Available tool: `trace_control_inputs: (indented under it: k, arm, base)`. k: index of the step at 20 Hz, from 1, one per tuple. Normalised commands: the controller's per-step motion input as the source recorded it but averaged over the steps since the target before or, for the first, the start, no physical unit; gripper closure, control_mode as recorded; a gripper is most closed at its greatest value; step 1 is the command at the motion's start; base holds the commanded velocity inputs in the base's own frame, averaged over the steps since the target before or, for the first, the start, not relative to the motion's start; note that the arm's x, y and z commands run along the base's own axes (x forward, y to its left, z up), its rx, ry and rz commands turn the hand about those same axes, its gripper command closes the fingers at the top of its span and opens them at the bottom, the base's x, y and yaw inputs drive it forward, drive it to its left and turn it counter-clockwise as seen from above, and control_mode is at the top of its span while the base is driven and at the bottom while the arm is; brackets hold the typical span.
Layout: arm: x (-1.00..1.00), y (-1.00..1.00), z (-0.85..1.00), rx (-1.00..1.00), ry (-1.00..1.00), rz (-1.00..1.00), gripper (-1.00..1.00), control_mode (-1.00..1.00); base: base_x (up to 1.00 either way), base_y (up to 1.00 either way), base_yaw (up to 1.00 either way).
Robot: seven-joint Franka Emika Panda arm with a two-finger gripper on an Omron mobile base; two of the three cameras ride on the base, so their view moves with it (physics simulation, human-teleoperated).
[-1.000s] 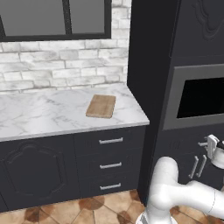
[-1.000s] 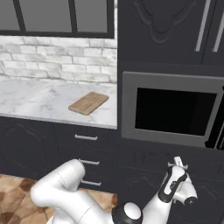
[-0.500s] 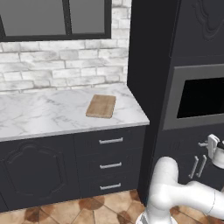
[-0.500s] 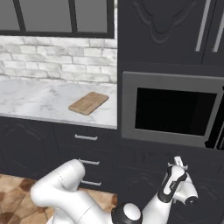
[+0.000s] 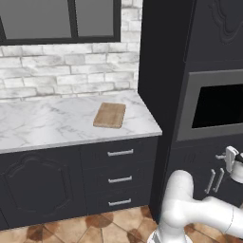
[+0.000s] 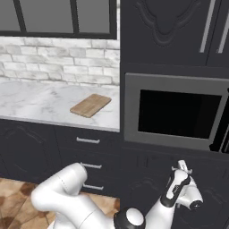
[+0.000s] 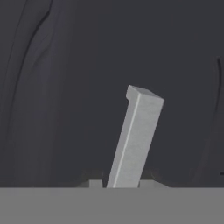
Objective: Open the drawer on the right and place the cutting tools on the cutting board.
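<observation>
My gripper [image 7: 122, 182] is shut on a silver bar handle [image 7: 136, 134] that stands out from the dark drawer front [image 7: 61, 109] below the oven. That front lies flush and closed. From the sides, the gripper [image 5: 227, 158] [image 6: 182, 167] sits low at the right, against the same dark panel [image 6: 152, 179]. The cutting board [image 5: 110, 115] [image 6: 91, 105], a small light-brown wooden rectangle, lies bare on the marble counter [image 5: 52, 126] near its right end. The cutting tools are hidden.
A built-in oven [image 6: 176, 114] with a dark window sits just above the gripper. Three narrow drawers with silver handles [image 5: 119, 178] stack under the counter. Two vertical silver handles [image 5: 215, 181] hang beside the gripper. Tall dark cabinets [image 6: 170, 31] rise above.
The fingers have closed on the silver handle. The arm and the drawer front have barely moved.
</observation>
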Motion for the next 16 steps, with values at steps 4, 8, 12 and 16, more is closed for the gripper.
trace_control_inputs:
  k: [4,8,12,16]
  arm:
    - [-0.30,0.00,-0.14,0.00,0.00,0.00,1.00,-1.00]
    - [-0.49,-0.05,-0.18,0.00,0.00,0.00,1.00,-1.00]
    - [-0.55,-0.08,-0.24,0.00,0.00,0.00,1.00,-1.00]
    - [-0.55,-0.10,-0.28,0.00,0.00,0.00,1.00,-1.00]
  base:
    - [0.00,0.00,0.00]
    - [0.00,0.00,0.00]
    - [0.00,0.00,0.00]
    - [0.00,0.00,0.00]
